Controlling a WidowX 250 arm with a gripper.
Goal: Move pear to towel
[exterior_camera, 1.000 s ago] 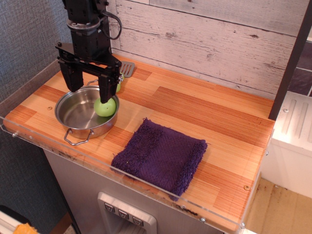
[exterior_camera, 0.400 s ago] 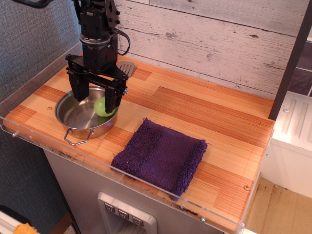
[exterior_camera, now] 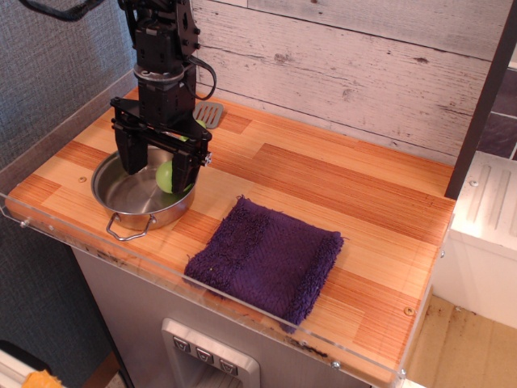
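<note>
Hand (exterior_camera: 157,166) is spread wide inside steel pot (exterior_camera: 121,206) near the worktop's (exterior_camera: 323,174) left edge, fingers straddling pear (exterior_camera: 166,177). Towel (exterior_camera: 266,259) lies at the front edge.

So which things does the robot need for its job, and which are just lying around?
For the job:
- pear, sitting in the pot
- towel, where the pear should go
- gripper, open, down around the pear

Just lying about:
- pot, only holding the pear for now
- spatula, behind the arm by the wall
</note>
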